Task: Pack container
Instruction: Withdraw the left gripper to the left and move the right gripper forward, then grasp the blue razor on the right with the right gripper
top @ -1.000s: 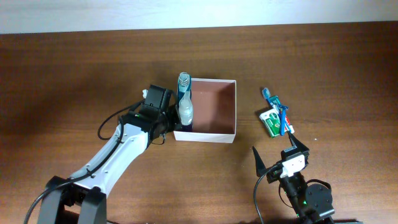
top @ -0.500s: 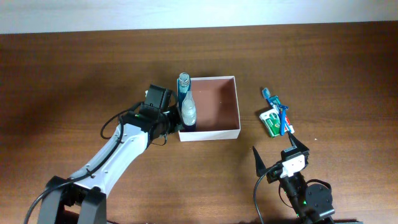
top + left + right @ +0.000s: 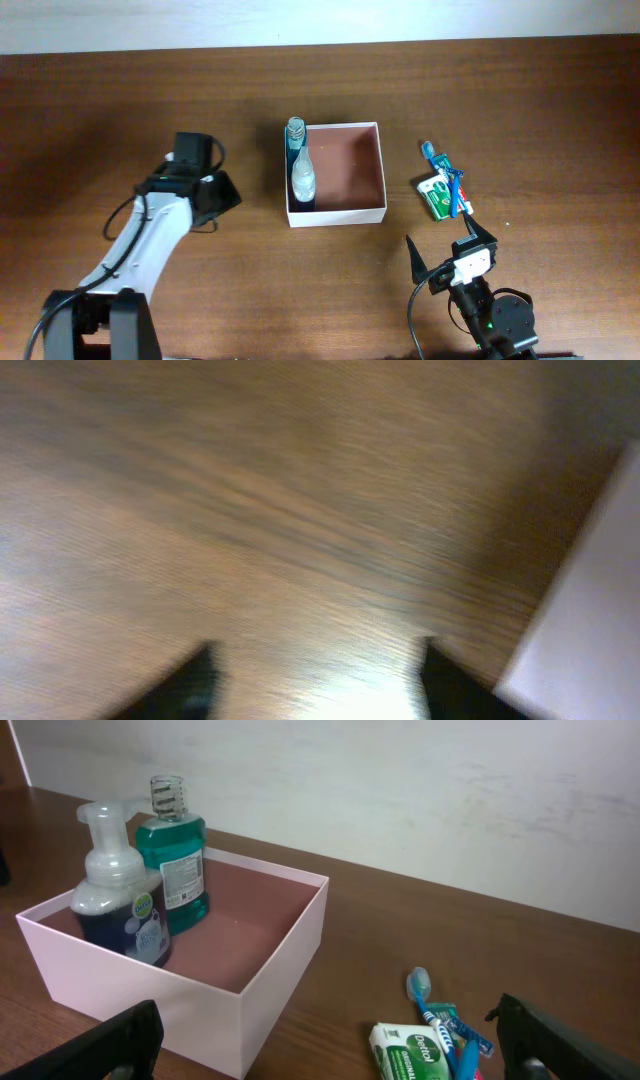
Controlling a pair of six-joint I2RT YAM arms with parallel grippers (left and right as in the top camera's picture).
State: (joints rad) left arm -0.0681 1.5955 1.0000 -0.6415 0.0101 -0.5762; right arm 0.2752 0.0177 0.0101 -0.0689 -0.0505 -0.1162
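The container [image 3: 336, 215], a shallow square box with white walls and a pinkish-brown floor, sits mid-table. Along its left wall stand a green mouthwash bottle [image 3: 296, 134] and a pump bottle [image 3: 302, 178]; both also show in the right wrist view, the mouthwash bottle [image 3: 176, 860] behind the pump bottle [image 3: 120, 910]. My left gripper [image 3: 226, 190] is left of the box, apart from it, open and empty; the blurred left wrist view shows bare wood between the left gripper's [image 3: 320, 685] fingers. My right gripper [image 3: 450, 252] stands open near the front edge, nothing in it.
A blue toothbrush [image 3: 446, 176] lies across a green soap pack [image 3: 436, 198] right of the box, ahead of the right gripper [image 3: 325, 1020]. The box's white wall [image 3: 590, 630] shows at the right edge of the left wrist view.
The left gripper, earlier shut at the box's left wall by the bottles, has opened and pulled away to the left. The box slid slightly right beforehand. The right arm has not moved.
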